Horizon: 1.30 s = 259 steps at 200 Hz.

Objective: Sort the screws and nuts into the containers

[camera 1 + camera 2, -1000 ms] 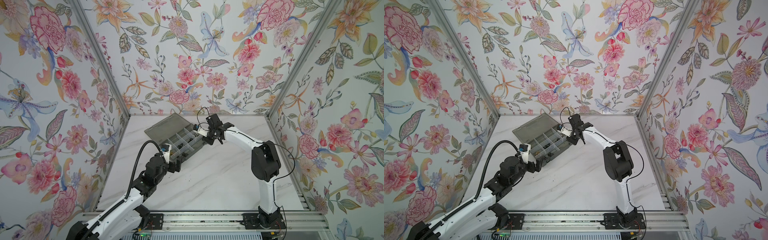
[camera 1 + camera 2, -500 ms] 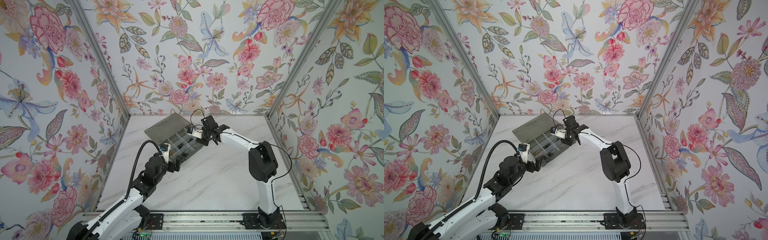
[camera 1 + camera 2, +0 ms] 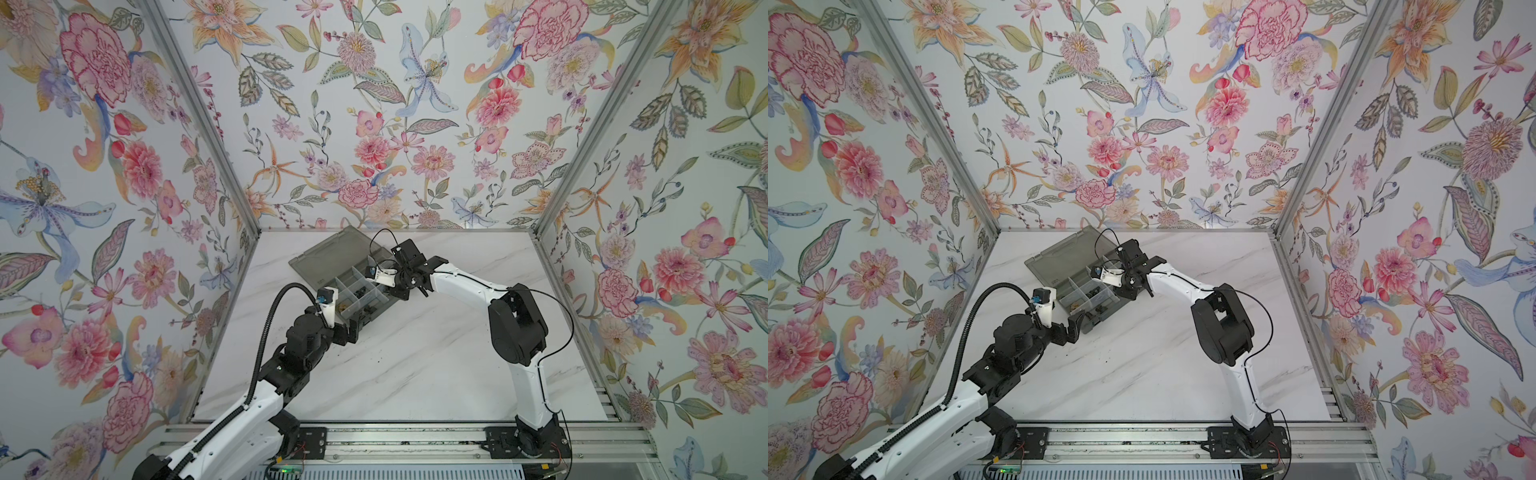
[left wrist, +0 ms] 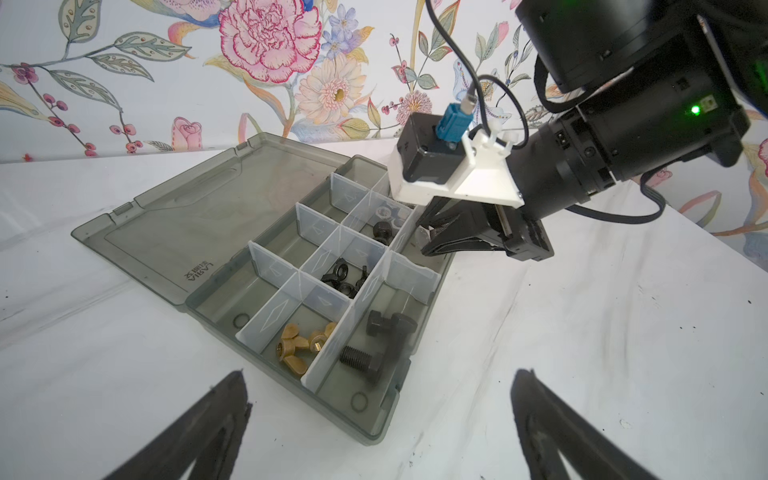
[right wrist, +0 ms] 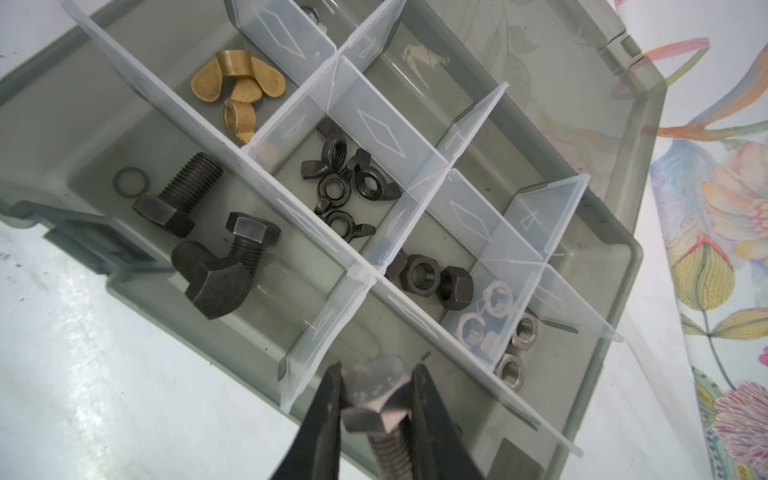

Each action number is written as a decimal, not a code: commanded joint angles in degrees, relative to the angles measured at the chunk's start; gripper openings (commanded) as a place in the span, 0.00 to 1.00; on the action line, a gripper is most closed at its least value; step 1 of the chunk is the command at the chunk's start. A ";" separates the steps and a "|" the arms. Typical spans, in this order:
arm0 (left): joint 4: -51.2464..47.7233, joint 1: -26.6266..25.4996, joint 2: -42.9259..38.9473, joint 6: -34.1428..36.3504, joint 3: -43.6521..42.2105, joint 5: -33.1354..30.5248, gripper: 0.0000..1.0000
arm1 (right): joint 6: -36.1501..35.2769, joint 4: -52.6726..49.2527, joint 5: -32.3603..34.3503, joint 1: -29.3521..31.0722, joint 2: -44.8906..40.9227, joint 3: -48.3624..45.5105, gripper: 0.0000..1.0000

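R gripper point(image 5: 376, 370) clamped on silver hex bolt point(image 5: 374, 399), over end compartment of organizer box point(image 4: 166, 232). L gripper point(image 4: 381, 374) jaws wide apart, empty, beside box corner. Black bolts point(image 5: 208, 249) in adjacent compartment.

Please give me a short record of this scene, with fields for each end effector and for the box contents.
Left end effector: open, empty, near organizer box
Right end effector: shut on silver bolt, over a compartment
Box contents: black bolts, brass wing nuts, black wing nuts, black hex nuts, silver nuts, each kind apart
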 commanded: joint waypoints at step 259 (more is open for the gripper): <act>0.24 0.91 -4.90 4.14 -0.44 -8.74 0.99 | 20.23 18.80 -9.92 -6.84 -21.89 -23.65 0.49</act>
